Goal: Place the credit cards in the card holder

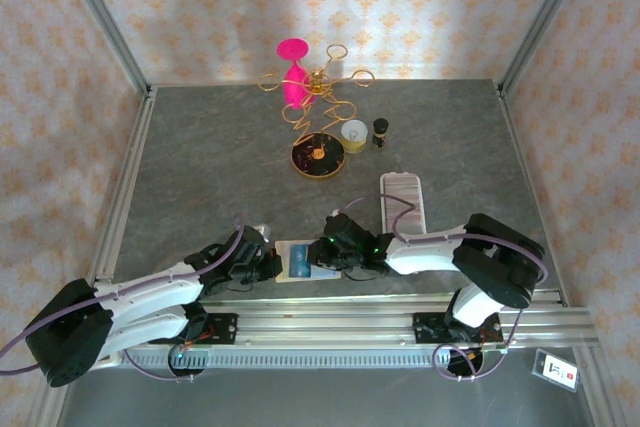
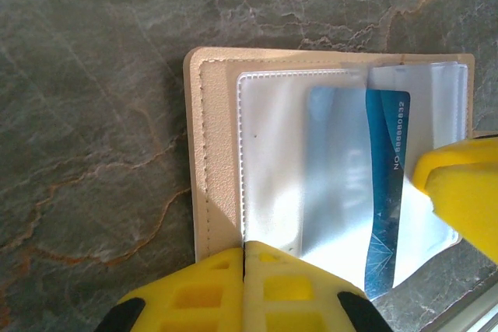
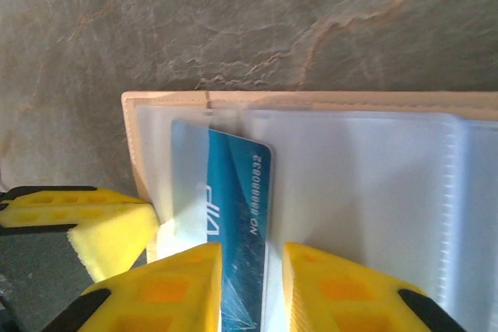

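Blue credit card (image 3: 237, 207) sits half inside the open card holder (image 3: 327, 103) on the counter (image 1: 200, 167), between the fingers of the right gripper (image 3: 253, 266), slightly parted; left gripper (image 2: 245, 266) closed tight at the holder's edge

Grey marbled tabletop (image 1: 200, 167) (orange-veined up close) boxed in by cream walls (image 1: 420, 7) with orange damask print
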Available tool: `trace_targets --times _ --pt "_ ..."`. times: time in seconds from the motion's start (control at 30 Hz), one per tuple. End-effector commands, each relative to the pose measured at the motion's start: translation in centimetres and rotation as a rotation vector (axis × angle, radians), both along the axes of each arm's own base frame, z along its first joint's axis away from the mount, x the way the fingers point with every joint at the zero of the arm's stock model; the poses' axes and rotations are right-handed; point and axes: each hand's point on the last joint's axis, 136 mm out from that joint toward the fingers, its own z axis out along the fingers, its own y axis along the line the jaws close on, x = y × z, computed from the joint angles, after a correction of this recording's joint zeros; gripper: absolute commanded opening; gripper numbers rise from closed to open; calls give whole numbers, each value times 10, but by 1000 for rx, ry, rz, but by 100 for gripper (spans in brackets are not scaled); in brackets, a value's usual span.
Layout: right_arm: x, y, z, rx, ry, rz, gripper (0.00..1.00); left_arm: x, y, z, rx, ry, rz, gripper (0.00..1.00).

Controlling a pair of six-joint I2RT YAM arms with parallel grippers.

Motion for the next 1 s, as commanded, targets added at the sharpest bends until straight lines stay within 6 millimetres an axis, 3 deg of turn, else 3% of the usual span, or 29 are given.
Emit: trace_targets --times 0.0,0.13,0.3,0.73,0.97 --pt "8 -5 5 -45 -39 -20 22 -7 8 -10 39 20 6 6" --pt "7 1 0 -64 -33 -1 10 -6 7 -9 36 20 4 6" --pt "7 9 -4 -85 -31 16 4 -7 7 -11 36 24 4 6" --pt "5 27 -9 -57 -10 39 3 -10 10 -17 26 27 14 6" --pt "5 42 -1 -2 -18 61 3 -9 9 -15 19 18 18 7"
